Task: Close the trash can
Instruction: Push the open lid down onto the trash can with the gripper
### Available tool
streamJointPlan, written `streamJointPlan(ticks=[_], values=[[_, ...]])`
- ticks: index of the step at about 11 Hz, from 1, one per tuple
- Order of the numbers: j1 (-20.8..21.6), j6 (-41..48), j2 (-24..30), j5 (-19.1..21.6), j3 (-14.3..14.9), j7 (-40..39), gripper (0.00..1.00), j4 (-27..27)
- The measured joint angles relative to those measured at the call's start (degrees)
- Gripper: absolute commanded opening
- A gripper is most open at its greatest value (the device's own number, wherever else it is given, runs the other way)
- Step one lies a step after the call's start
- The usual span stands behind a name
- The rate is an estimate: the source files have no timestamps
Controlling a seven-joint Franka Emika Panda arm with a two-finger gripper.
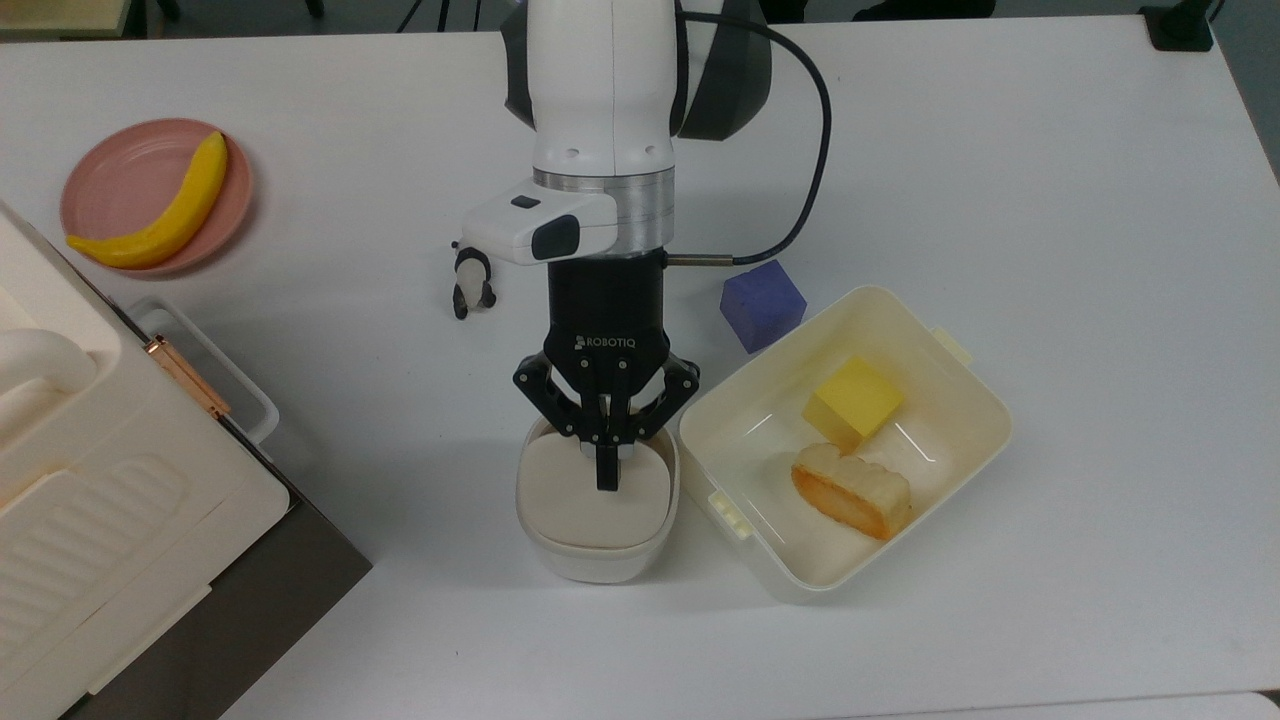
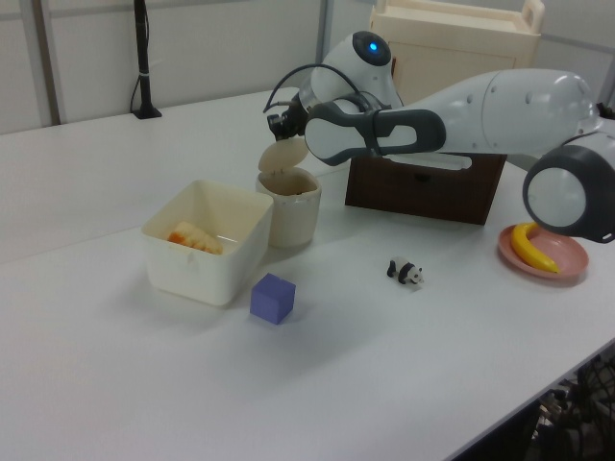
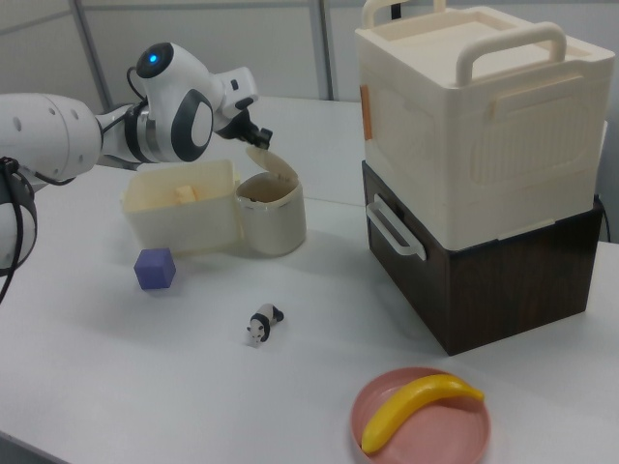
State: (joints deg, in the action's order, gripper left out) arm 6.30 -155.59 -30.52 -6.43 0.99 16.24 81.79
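This looks like a robotics lab or test room: a large white table [image 1: 1000, 150] carries staged props such as a toy banana [image 1: 160, 215] on a pink plate [image 1: 110, 180], foam cubes and a tiny panda figure [image 2: 405, 273], with plain partition panels behind.

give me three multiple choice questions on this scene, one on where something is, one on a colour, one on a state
1. Where does the banana lie?
A. on the pink plate
B. in the open container
C. in the trash can

2. What colour is the cube on the table beside the open container?
A. red
B. purple
C. green

3. How is the trash can lid?
A. fully shut
B. tilted, partly down
C. removed

Answers: 1 A, the banana rests on the plate; 2 B, its faces are purple; 3 B, the right view shows a gap under the lid, with the gripper on it.
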Motion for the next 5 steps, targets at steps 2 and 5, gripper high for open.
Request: streamJointPlan(ticks=[2, 5], values=[[0.0, 0.16, 2.04, 0.0, 0.06, 0.0, 0.0, 5.19], [0.01, 0.52, 2.9, -0.08, 0.08, 0.0, 0.0, 10.09]])
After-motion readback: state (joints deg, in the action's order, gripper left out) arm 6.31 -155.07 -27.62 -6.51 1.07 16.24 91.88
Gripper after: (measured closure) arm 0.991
